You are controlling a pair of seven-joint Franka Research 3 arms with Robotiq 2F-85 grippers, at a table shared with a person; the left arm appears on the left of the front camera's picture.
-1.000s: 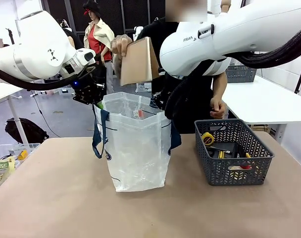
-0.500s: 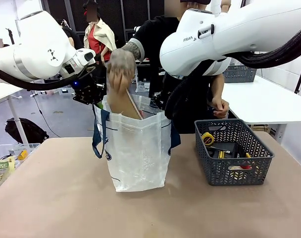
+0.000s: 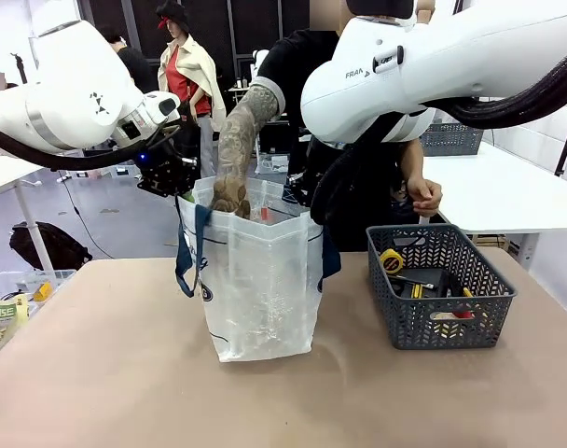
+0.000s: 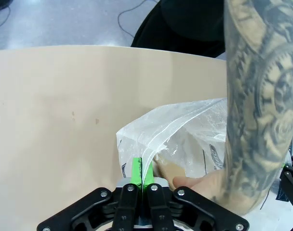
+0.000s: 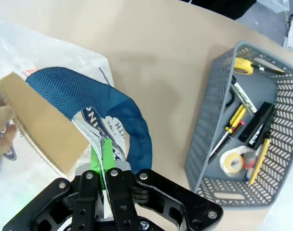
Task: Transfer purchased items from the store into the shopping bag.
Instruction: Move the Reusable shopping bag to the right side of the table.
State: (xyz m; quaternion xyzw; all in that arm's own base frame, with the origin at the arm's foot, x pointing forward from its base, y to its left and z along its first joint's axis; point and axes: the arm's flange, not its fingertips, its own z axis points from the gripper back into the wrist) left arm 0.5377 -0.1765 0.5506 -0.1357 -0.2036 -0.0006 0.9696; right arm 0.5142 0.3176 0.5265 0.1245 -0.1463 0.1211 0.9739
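The shopping bag (image 3: 260, 280) stands open mid-table, translucent white with navy straps. My left gripper (image 3: 179, 191) is shut on its left rim; in the left wrist view the green pads (image 4: 136, 172) pinch the plastic edge. My right gripper (image 5: 102, 155) is shut on the opposite rim beside the blue strap (image 5: 103, 98). A person's forearm (image 3: 239, 140) reaches down into the bag, the hand (image 4: 200, 185) inside it with a flat brown card-like item (image 5: 43, 126). The store, a dark grey basket (image 3: 442, 322), sits to the right holding purchased items: a yellow tape measure (image 5: 244, 65), a tape roll (image 5: 232, 162), and yellow pens.
A clear bin (image 3: 13, 289) with packets sits at the table's left edge. The person stands at the far side behind the bag. Bare tabletop lies in front of the bag and basket.
The person's hand has brought the flat brown item down from above the bag into it. Both grippers have stayed put on the rims.
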